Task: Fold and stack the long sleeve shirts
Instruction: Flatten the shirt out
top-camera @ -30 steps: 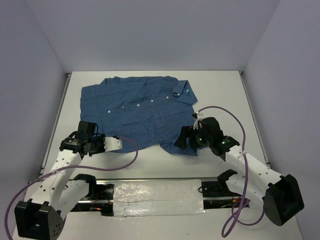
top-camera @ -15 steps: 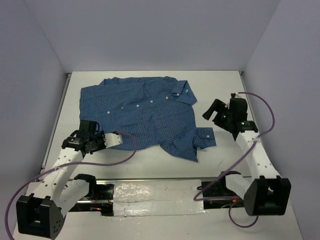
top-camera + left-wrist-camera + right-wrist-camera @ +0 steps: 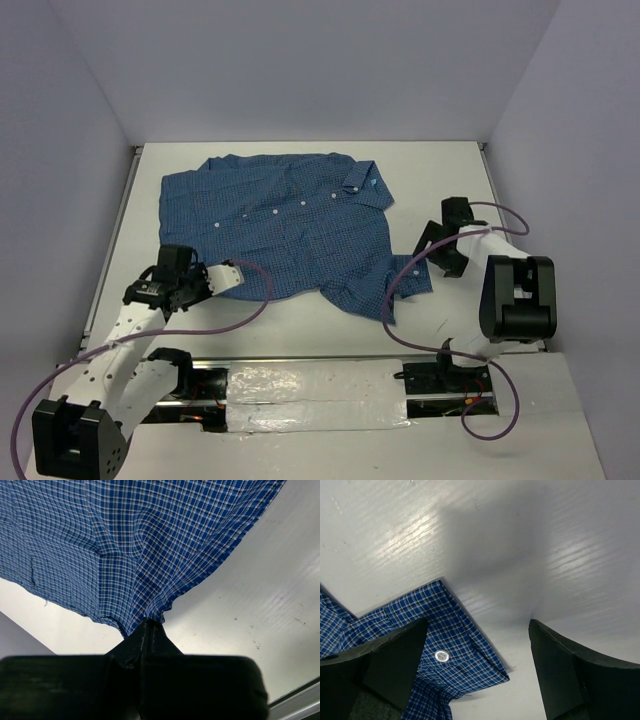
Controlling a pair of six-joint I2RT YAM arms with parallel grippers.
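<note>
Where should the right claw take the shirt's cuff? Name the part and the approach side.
Take the cuff by its buttoned outer edge, coming from above on the bare table side. It lies flat, its corner jutting free toward the open right claw.

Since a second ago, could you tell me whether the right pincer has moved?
Yes: the right pincer has shifted right and come down at the shirt's cuff.

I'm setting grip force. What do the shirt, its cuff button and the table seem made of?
Shirt: thin woven cloth, likely cotton, matte; fine check weave shows and it puckers softly. Button: probably plastic, glossy pale rim. Table: hard white board, maybe painted or laminated; faint grain streaks and sheen.
</note>
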